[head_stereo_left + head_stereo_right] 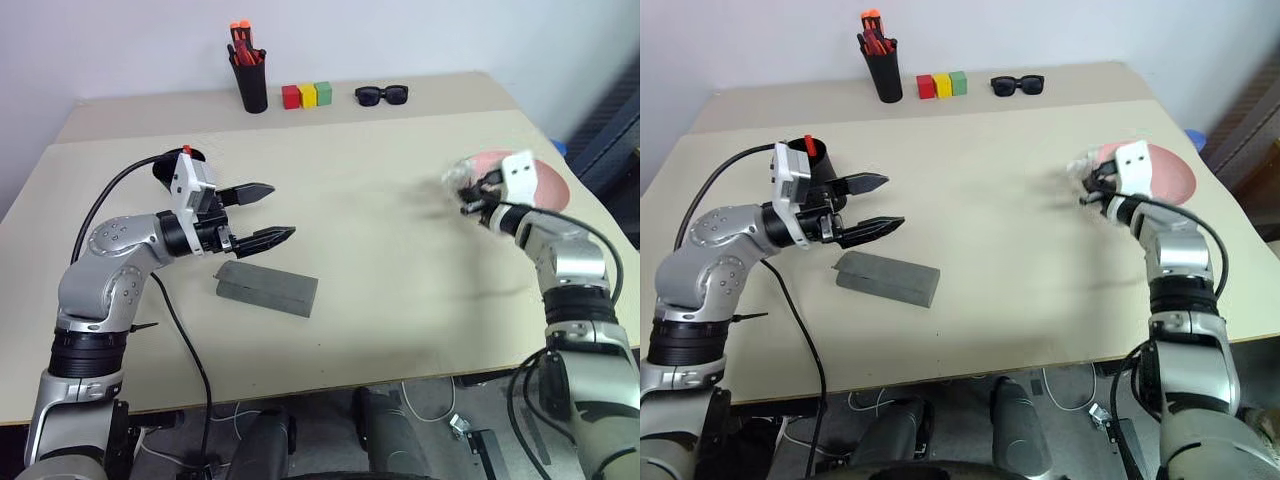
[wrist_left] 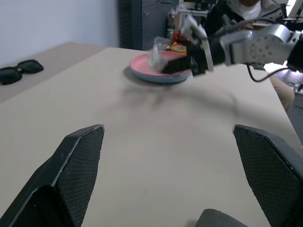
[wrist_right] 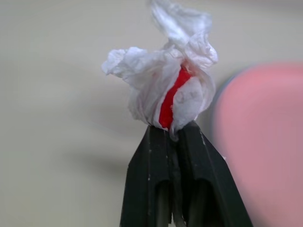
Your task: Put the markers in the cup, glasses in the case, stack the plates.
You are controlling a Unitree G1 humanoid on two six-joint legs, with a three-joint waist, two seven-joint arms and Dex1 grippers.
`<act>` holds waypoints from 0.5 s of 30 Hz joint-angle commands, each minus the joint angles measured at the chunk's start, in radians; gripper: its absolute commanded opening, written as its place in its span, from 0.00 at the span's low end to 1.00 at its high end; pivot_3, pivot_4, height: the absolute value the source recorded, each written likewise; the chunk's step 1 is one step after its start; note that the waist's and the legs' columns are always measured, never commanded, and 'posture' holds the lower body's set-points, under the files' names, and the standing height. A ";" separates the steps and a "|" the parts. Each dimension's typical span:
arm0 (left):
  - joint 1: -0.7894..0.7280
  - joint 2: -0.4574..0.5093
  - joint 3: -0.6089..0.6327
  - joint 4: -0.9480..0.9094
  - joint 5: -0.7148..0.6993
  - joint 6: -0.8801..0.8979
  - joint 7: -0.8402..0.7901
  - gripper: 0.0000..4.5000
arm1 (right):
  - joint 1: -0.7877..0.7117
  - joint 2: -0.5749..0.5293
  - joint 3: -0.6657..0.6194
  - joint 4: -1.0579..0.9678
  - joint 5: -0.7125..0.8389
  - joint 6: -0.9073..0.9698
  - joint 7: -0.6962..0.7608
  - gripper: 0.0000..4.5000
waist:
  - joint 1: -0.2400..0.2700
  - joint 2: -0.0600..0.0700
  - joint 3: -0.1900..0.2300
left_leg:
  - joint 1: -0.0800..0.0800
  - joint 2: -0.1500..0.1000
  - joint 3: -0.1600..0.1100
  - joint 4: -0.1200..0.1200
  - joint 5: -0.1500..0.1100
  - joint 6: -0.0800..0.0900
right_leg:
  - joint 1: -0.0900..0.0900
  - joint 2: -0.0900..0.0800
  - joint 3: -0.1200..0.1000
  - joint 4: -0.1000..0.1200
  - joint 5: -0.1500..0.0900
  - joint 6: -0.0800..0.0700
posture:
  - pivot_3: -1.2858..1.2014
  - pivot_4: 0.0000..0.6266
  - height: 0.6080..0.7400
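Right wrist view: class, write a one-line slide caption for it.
Right gripper shut on a crumpled white wrapper with a red streak, the pink plate beside it.

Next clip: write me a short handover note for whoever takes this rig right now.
Right gripper: shut on a crumpled white wrapper with a red streak, beside the plates.
Left gripper: open, holding nothing, above the table near the grey case.
Done: pink plate sits on the blue one. A red-tipped marker stands in the cup.
Left: case lies closed; I can see the glasses but not the other marker. Wrapper needs setting aside.
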 commanded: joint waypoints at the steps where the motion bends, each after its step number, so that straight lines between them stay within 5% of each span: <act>1: -0.004 0.001 0.015 -0.036 -0.012 -0.011 0.008 1.00 | -0.053 -0.047 -0.028 0.118 -0.043 -0.064 -0.085 0.01 | 0.002 0.000 0.000 | 0.000 0.000 0.000 0.000 0.000 0.000 | 0.000 0.000 0.000 0.000 0.000 0.000 | 0.52 0.24 1.00; 4: -0.002 -0.002 0.013 -0.041 -0.013 -0.011 0.014 1.00 | -0.079 -0.061 -0.014 0.205 -0.067 -0.065 -0.110 0.21 | 0.003 0.000 0.000 | -0.001 0.000 0.000 0.000 0.000 0.000 | 0.000 0.000 0.000 -0.001 0.000 0.000 | 0.52 0.24 1.00; 8: 0.009 0.003 0.022 -0.046 -0.020 -0.005 0.016 1.00 | -0.108 -0.070 0.004 0.229 -0.114 -0.152 -0.178 0.66 | -0.007 0.000 0.000 | 0.000 0.000 0.001 -0.001 0.000 0.000 | 0.000 0.000 0.000 0.000 0.000 0.000 | 0.52 0.24 1.00; 13: 0.037 0.002 0.042 -0.062 -0.028 -0.005 0.036 1.00 | -0.118 -0.030 -0.076 0.141 -0.006 -0.279 -0.118 0.66 | -0.017 0.000 0.000 | 0.000 0.000 0.001 -0.001 0.000 0.000 | -0.001 0.000 0.001 0.000 0.000 0.000 | 0.52 0.24 1.00; 15: 0.065 0.000 0.055 -0.083 -0.034 -0.014 0.049 1.00 | -0.053 0.028 -0.063 -0.032 0.098 -0.254 0.040 0.66 | -0.021 0.000 0.000 | 0.000 0.000 0.001 -0.001 0.000 0.000 | -0.001 0.000 0.001 0.000 0.000 0.000 | 0.52 0.24 1.00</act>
